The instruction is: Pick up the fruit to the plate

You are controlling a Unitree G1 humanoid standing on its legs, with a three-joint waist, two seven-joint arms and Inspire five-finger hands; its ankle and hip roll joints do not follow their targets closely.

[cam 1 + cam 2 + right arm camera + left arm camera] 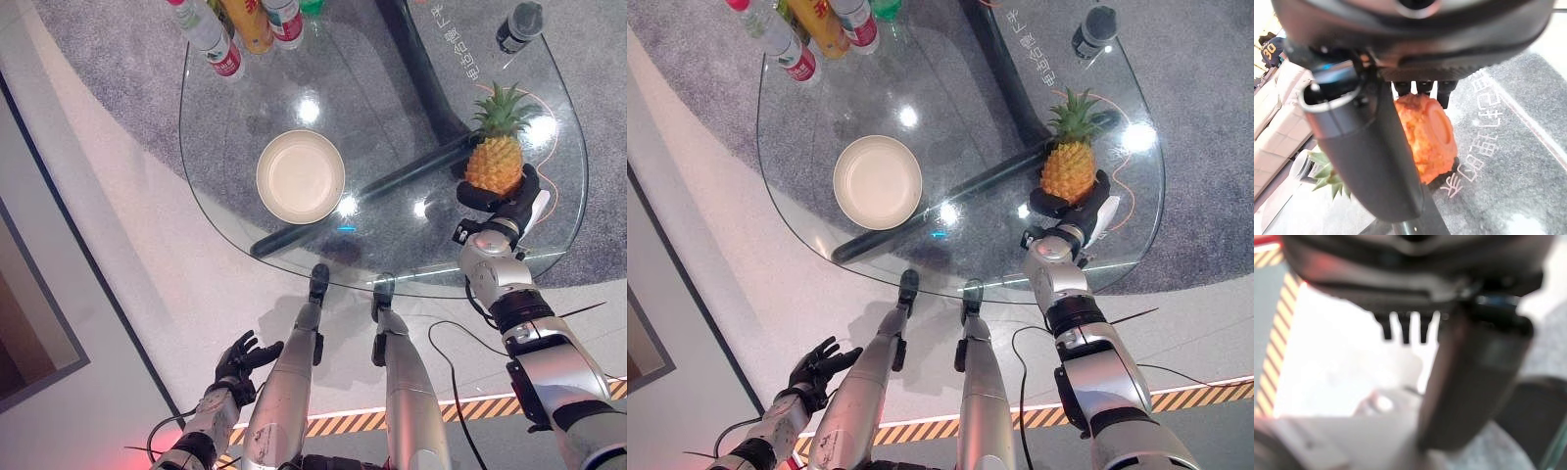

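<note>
A pineapple (495,162) with a green crown lies on its side on the right part of the round glass table (225,147). My right hand (505,201) is at its near side, with dark fingers spread at its base. In the right wrist view the orange fruit (1427,137) sits just past the thumb (1366,156) and the row of fingers. An empty cream plate (301,176) lies near the table's middle, well to the left of the pineapple. My left hand (240,362) hangs low off the table's near edge, fingers spread.
Several bottles (220,44) stand at the table's far left edge. A dark bottle (517,27) stands at the far right. A dark bar (392,181) of the table's frame runs under the glass between plate and pineapple.
</note>
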